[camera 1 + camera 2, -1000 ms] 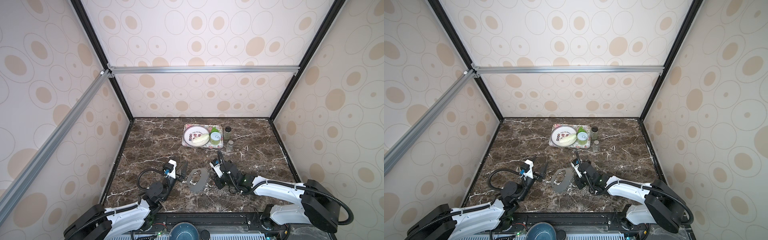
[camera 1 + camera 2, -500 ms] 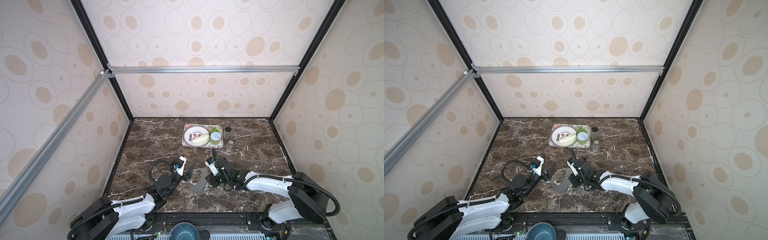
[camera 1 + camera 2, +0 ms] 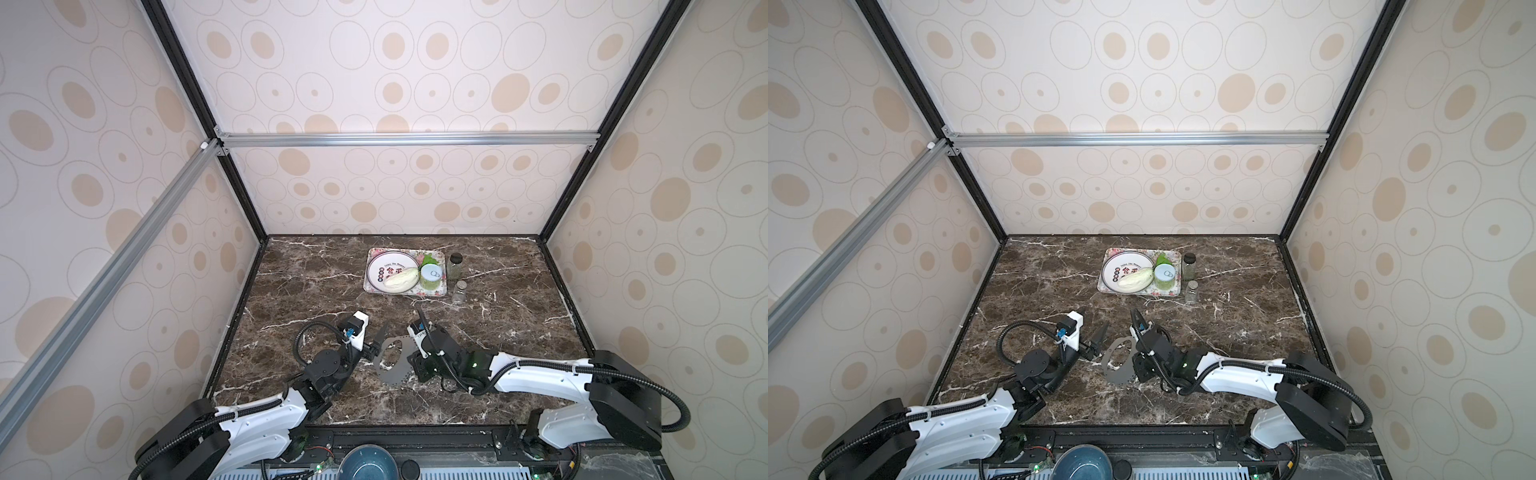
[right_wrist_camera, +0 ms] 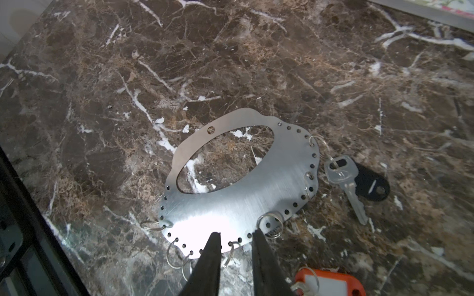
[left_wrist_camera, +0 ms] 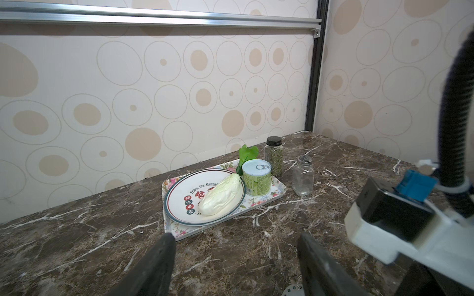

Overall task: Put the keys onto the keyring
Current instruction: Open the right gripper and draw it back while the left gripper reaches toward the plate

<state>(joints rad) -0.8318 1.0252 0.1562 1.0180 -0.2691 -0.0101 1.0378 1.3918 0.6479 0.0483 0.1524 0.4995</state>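
Observation:
The keyring (image 4: 243, 184), a flat grey oval plate with a big hole and small rim holes, lies on the marble table (image 3: 316, 291) in both top views (image 3: 392, 361) (image 3: 1119, 359). Several wire rings hang from its rim. One of the keys (image 4: 343, 179), silver with a black tag (image 4: 372, 184), lies beside the plate, and a wire ring runs from its head to a rim hole. A red-orange tag (image 4: 331, 283) lies apart, close to my right gripper (image 4: 236, 234). That gripper stands narrowly open over the plate's near rim (image 3: 409, 363). My left gripper (image 5: 236, 237) is wide open and empty at the plate's left (image 3: 376, 343).
At the back stands a floral tray (image 3: 440, 291) with a white plate (image 3: 380, 270), a pale cabbage (image 3: 401, 276) and a green can (image 3: 431, 276). Two glass jars (image 3: 456, 264) (image 3: 459, 291) stand right of it. A blue bowl (image 3: 368, 463) sits below the table's front edge.
My left gripper has moved forward and right, up to the keyring's left side. My right gripper has shifted left onto the plate's right rim. The keyring has stayed in place.

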